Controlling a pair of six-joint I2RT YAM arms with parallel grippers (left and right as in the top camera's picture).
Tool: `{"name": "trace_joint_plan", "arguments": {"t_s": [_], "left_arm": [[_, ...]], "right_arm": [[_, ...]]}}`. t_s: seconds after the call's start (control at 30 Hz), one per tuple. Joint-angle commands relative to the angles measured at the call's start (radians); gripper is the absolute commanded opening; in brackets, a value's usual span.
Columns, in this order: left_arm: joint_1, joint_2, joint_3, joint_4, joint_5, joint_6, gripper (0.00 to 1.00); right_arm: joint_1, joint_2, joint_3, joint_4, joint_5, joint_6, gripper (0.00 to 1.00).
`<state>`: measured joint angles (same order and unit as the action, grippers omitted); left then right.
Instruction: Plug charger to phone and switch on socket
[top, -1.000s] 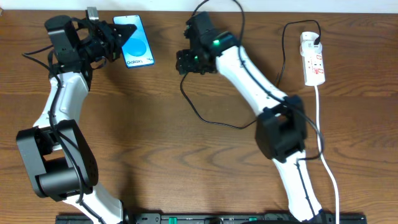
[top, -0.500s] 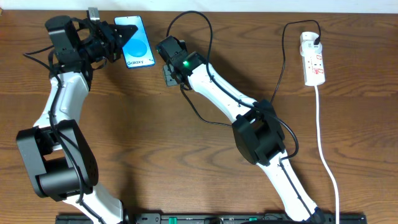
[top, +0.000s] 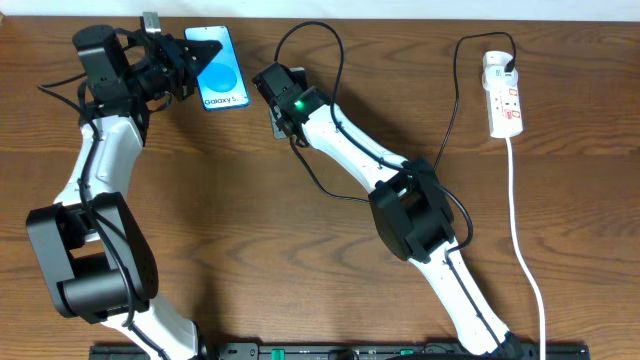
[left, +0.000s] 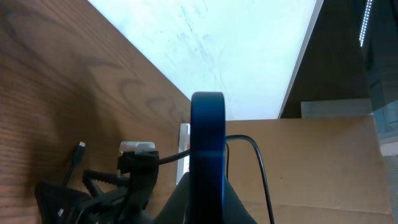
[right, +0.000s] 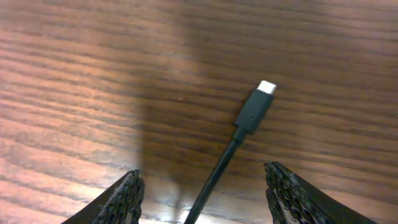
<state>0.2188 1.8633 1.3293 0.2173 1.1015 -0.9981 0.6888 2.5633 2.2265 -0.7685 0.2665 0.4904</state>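
With the left gripper (top: 192, 58) clamped on the phone (top: 222, 72), the right gripper (right: 208, 186) hangs parted astride the charger (right: 252, 113) tip on the table (right: 74, 62) near the phone; grasping that tip seems next.

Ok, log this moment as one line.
left pincer: shut on phone | right pincer: open astride charger, lying on table | socket: untouched

We noted the left gripper (top: 192, 62) closed on the left edge of the phone (top: 224, 70), the right gripper (top: 276, 120) just right of it, the charger (top: 457, 70) looping across the table (top: 250, 260), its plug in the socket (top: 505, 105) at far right.
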Motion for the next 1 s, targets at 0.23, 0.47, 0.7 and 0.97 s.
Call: {"name": "trace_joint_plan", "arguments": {"t_s": [0.23, 0.47, 0.7, 0.97], "left_arm": [[-0.002, -0.005, 0.012, 0.000, 0.048, 0.018, 0.07], [-0.005, -0.004, 0.012, -0.002, 0.047, 0.027, 0.07], [-0.019, -0.004, 0.012, -0.003, 0.047, 0.037, 0.07], [-0.019, -0.004, 0.012, -0.021, 0.047, 0.041, 0.07]], "right_arm": [[-0.035, 0.051, 0.021, 0.007, -0.001, 0.101, 0.60], [-0.058, 0.057, 0.019, 0.002, -0.041, 0.153, 0.49], [-0.091, 0.057, 0.019, 0.000, -0.129, 0.173, 0.20], [-0.166, 0.035, 0.019, -0.115, -0.502, -0.171, 0.01]]}}
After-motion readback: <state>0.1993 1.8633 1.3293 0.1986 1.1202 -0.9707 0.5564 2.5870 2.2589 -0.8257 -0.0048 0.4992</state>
